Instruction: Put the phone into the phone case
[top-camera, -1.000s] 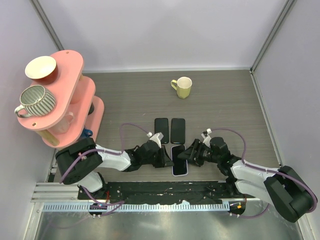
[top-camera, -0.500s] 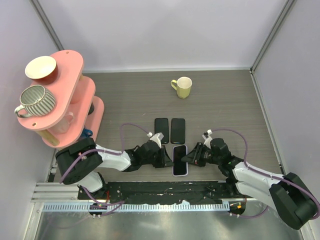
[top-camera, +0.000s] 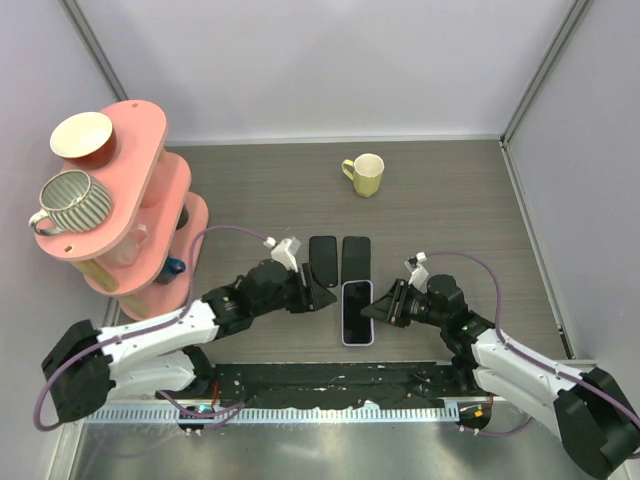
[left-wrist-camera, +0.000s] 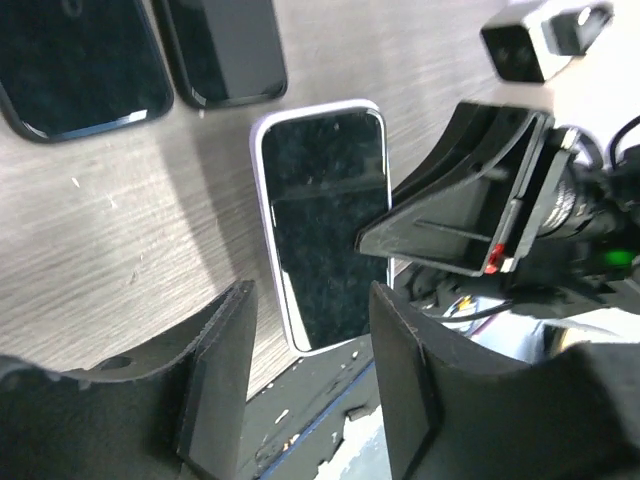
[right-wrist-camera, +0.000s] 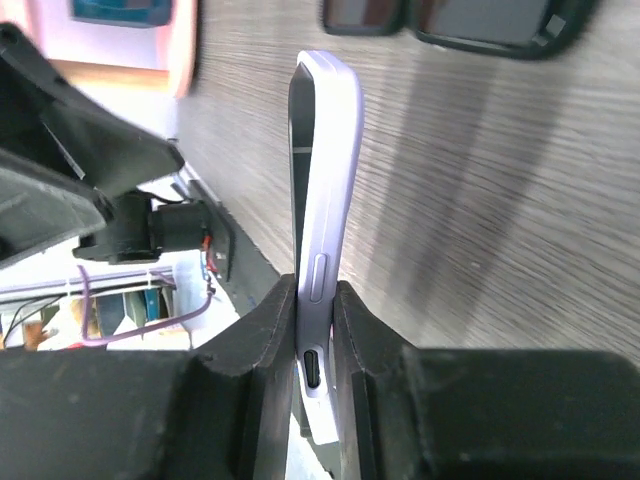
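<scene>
Bright, even overhead light leaves only soft, short shadows on the table (top-camera: 450, 210). The wrist views show broad shadow bands, dull reflections on the phone (left-wrist-camera: 325, 215) screen, and blur nearest the lens.

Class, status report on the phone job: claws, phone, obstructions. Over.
Left claw open, clear of lilac-cased phone. Right claw shut on its edge. Two black devices just beyond, not touching.

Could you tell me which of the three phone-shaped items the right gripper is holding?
The one with the pale lilac rim, nearest the arm bases, clamped by the right gripper; the two black ones lie untouched.
</scene>
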